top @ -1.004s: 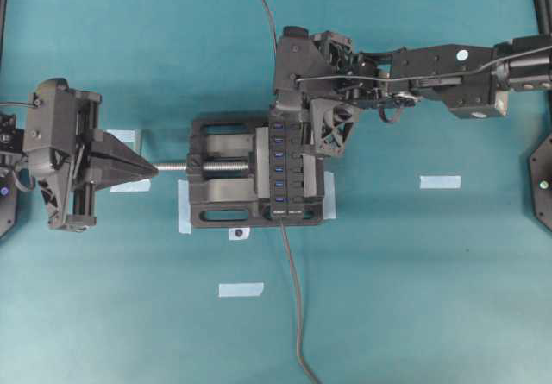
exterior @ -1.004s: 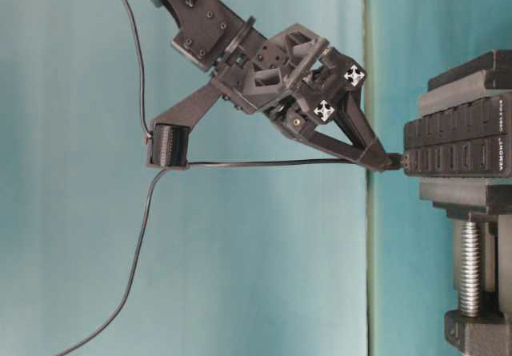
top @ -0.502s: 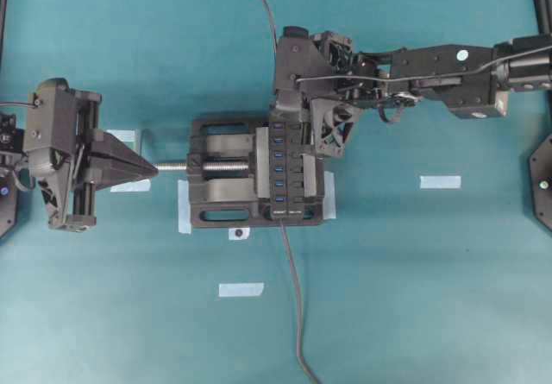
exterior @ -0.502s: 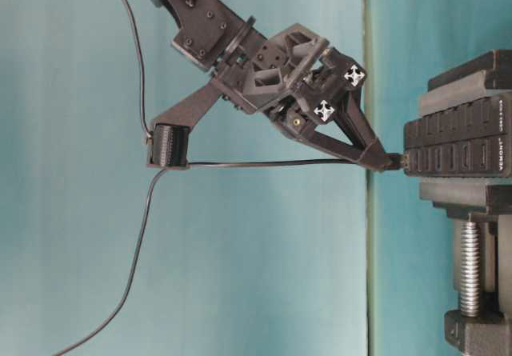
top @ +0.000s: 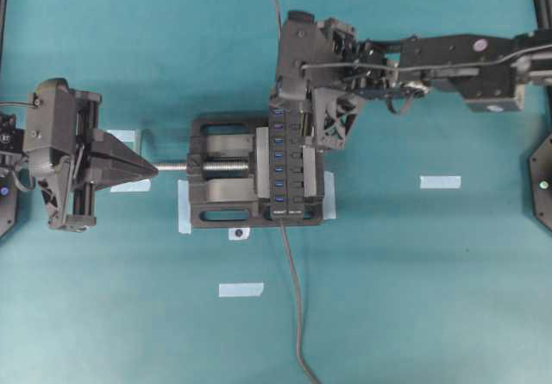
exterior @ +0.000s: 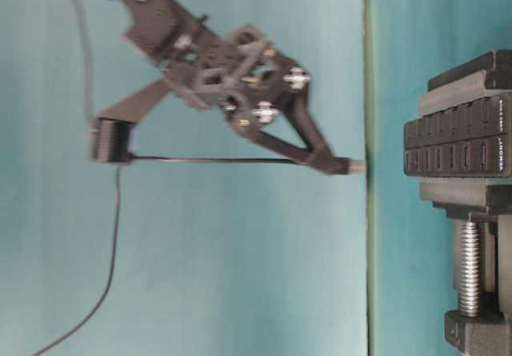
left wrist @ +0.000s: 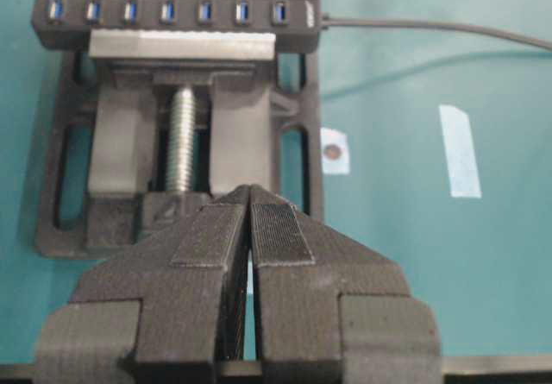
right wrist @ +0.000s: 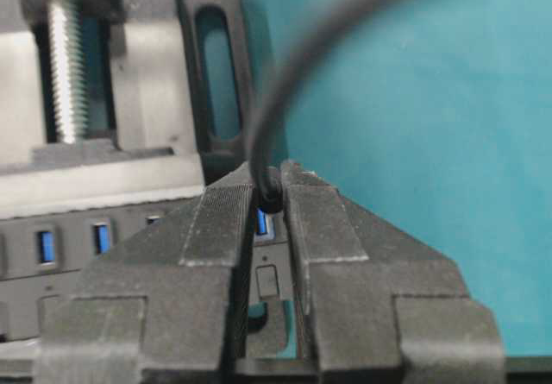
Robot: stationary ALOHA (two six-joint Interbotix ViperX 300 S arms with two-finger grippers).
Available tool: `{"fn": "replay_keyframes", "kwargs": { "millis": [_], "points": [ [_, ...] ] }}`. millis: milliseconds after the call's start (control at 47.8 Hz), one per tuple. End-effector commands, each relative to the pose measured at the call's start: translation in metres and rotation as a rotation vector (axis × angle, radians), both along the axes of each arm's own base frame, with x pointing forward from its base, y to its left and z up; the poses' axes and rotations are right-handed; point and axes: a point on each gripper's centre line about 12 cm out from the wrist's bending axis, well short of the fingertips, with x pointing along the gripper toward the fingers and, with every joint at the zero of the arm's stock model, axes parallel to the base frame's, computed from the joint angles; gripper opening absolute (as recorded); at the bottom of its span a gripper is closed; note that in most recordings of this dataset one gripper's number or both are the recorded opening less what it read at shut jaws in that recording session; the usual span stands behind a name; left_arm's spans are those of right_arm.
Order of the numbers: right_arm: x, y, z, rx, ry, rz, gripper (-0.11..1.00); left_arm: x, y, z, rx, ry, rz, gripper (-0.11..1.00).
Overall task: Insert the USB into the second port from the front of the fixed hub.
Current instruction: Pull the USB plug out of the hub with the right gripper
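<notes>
The fixed hub [top: 293,173] is a long black strip with a row of blue ports, clamped in the vise; it also shows in the table-level view [exterior: 460,144]. My right gripper [exterior: 332,162] is shut on the USB [exterior: 350,165], a small black plug with a light tip. The plug hangs clear of the hub's port face, and its thin cable [exterior: 208,159] trails behind. In the right wrist view the gripper [right wrist: 270,181] pinches the plug's cable end [right wrist: 270,196] over a blue port at the hub's end. My left gripper [top: 151,170] is shut and empty at the vise screw [left wrist: 181,138].
A black vise [top: 224,173] with a silver screw holds the hub. A thicker grey cable [top: 293,298] runs from the hub toward the near edge. Tape pieces [top: 440,181] [top: 241,289] lie on the teal table.
My right gripper has pulled back from the hub with the USB still in it; the plug tip, which was at the port face, now stands apart. The left arm has not moved.
</notes>
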Motion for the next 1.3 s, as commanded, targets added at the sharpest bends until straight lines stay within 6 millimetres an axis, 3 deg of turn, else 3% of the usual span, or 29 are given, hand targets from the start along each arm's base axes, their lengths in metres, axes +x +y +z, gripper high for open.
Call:
{"fn": "replay_keyframes", "kwargs": {
  "millis": [0,314,565,1276],
  "points": [
    [0.003,0.003,0.029,-0.006,-0.062,0.002,0.07,0.005,0.0,0.01,0.0,-0.035,-0.001,0.0],
    [-0.001,0.013,0.041,0.001,-0.063,0.017,0.07,0.005,0.0,0.01,0.0,-0.035,-0.001,0.0],
    [-0.002,0.016,0.039,0.004,-0.05,0.022,0.07,0.004,0.0,0.01,0.001,-0.034,-0.002,0.0],
    [0.001,0.046,0.033,0.06,-0.039,0.069,0.06,0.004,0.0,0.01,0.0,-0.034,-0.001,0.0]
  ]
}}
